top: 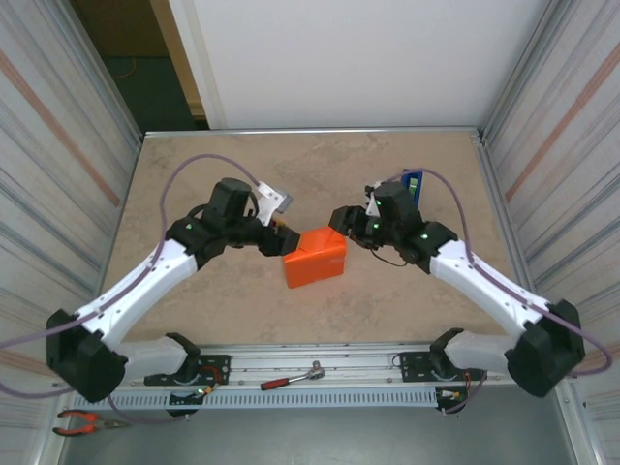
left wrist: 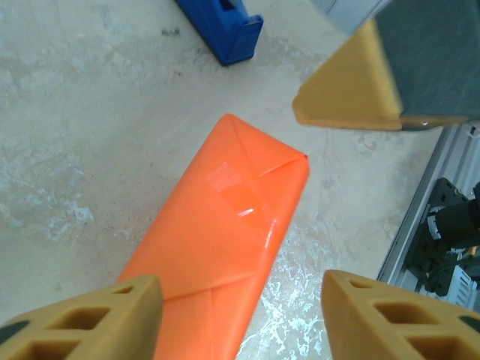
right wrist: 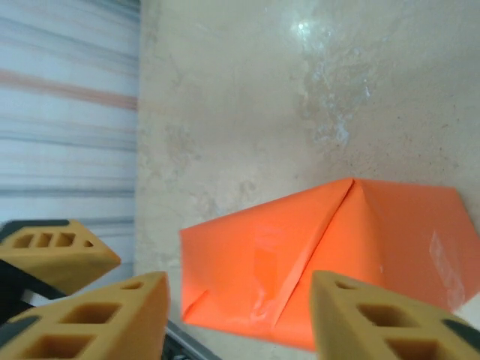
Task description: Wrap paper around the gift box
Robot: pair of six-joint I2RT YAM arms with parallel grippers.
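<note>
Paper [top: 314, 258], orange, folded as a taped parcel, is lying on the table [top: 242, 174] between the left hand [top: 284, 231] and right hand [top: 340, 221], both standing spread and gripping nothing.

Gift box was covered wholly by paper [top: 315, 258]. Tape dispenser [left wrist: 225, 28] was cut by the top edge in left wrist view; paper's near end was cropped below.
</note>
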